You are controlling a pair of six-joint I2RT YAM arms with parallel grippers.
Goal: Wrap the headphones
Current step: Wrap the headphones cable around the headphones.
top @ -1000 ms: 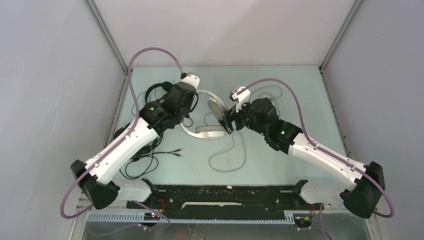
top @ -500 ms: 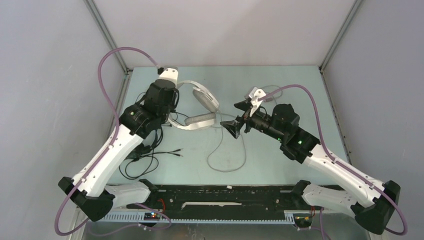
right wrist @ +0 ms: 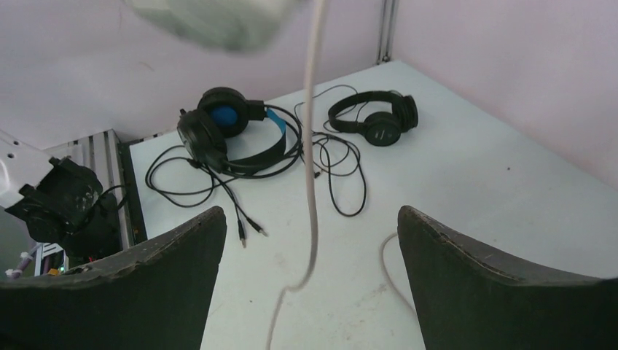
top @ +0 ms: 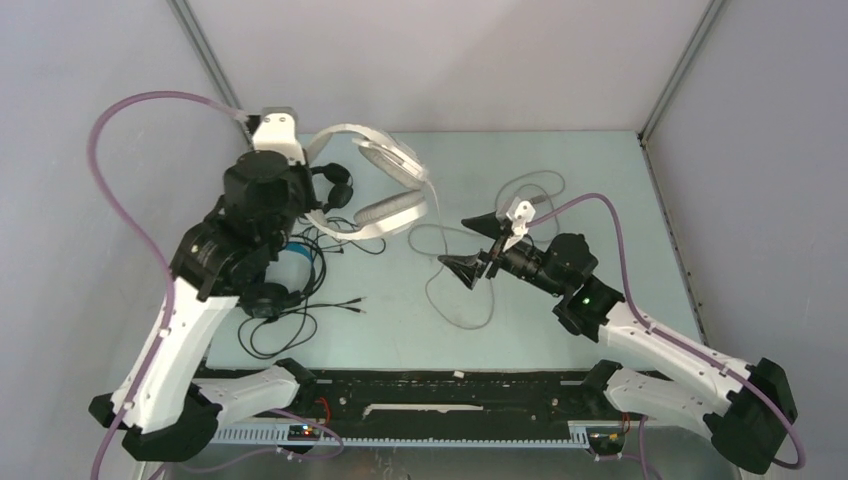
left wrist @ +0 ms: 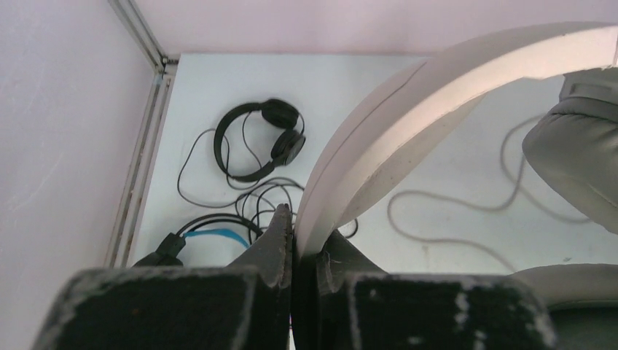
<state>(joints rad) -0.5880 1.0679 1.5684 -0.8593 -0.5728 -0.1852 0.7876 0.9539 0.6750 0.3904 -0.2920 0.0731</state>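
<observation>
White headphones (left wrist: 408, 109) — pinched by left hand (left wrist: 300, 230), clearest from wrist.

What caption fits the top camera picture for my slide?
Left claw holds the white headphones up by the headband; right claw stands open near the cable.

white headset (top: 392, 165): light-grey ear pads; held up above the far left of the table (top: 600, 200); headband arched, pinched in the left gripper (left wrist: 294, 219)
pale cable (top: 468, 300): drops from the white headset; lies in loose loops mid-table; unwrapped
slim black headset (left wrist: 259, 138): flat near the far left corner; thin black cord (left wrist: 191, 171) sprawled loose
bulkier black headset (right wrist: 227, 125): blue-lined headband; lies by the left edge, nearer than the slim one; looped black cord (right wrist: 164, 182) unwrapped, plugs free
</observation>
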